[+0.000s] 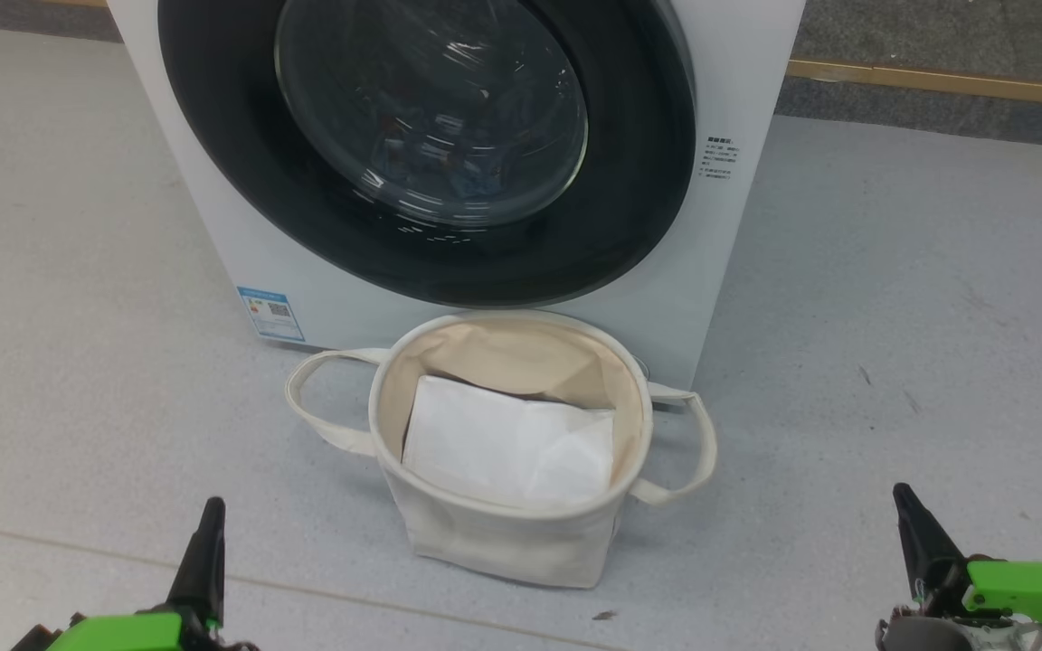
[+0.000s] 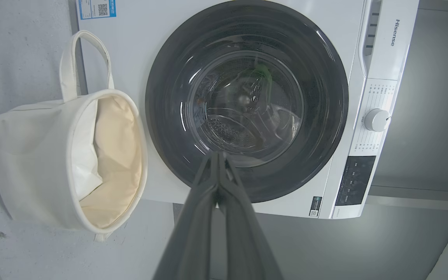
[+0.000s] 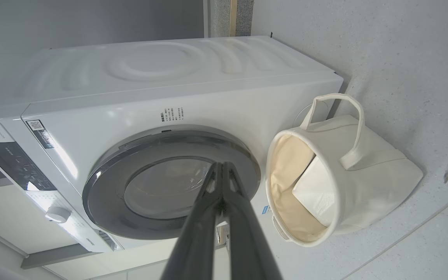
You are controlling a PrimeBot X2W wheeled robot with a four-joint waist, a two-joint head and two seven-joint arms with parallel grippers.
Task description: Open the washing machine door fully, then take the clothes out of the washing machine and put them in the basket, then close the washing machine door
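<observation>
The washing machine (image 1: pixel 213 262) is a white front-loader, and its washing machine door (image 1: pixel 431 127), a glossy black ring around bulging glass, sits flush against the front. Reflections on the glass hide the clothes. The cream canvas basket (image 1: pixel 503 533) stands on the floor right before the door. My left gripper (image 1: pixel 211 515) is shut and empty at the lower left, well short of the basket. My right gripper (image 1: pixel 905 506) is shut and empty at the lower right. In the wrist views the left gripper (image 2: pixel 217 155) and right gripper (image 3: pixel 222 165) both point at the door (image 2: pixel 247 101) (image 3: pixel 161 186).
A plain white folded sheet (image 1: pixel 507 448) lies inside the basket. The machine's control knob (image 2: pixel 377 119) and dark panel sit along its top edge. A blue label (image 1: pixel 269 313) marks a lower corner. Grey speckled floor spreads to both sides of the basket.
</observation>
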